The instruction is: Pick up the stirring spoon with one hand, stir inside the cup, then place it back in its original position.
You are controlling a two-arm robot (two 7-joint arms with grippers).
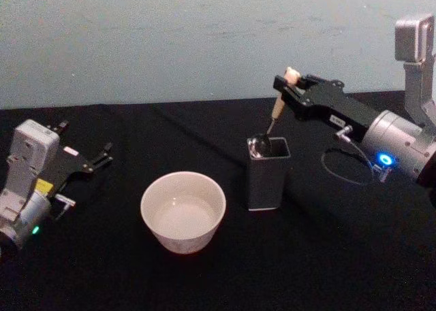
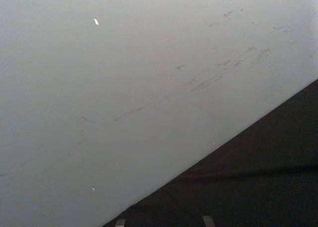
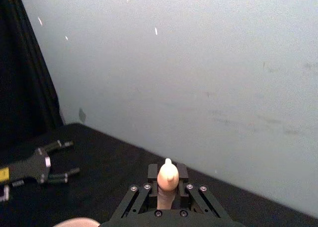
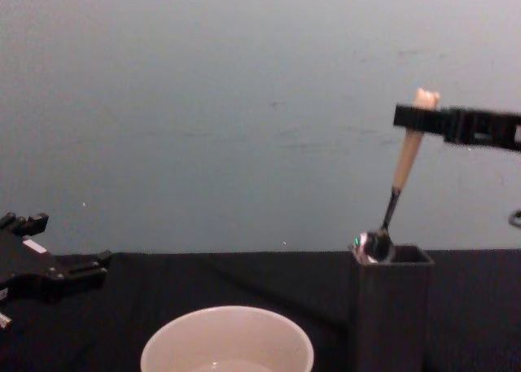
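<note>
Beige-handled stirring spoon (image 1: 275,112) pinched just below its bear head by right gripper (image 1: 291,79), tilted, shiny bowl at the left rim of the dark holder (image 1: 267,182). Cream cup (image 1: 182,212) just left of holder and nearer, not touching. Far left, left gripper (image 1: 85,144) idle low over black cloth (image 1: 340,256), fingers spread.

The cup (image 1: 182,212) lies open from above with bare black table (image 1: 102,270) around it, only a narrow gap parts it from the holder (image 1: 266,178), whose mouth is partly blocked by the spoon (image 1: 275,112) and the right gripper (image 1: 291,85) above.
</note>
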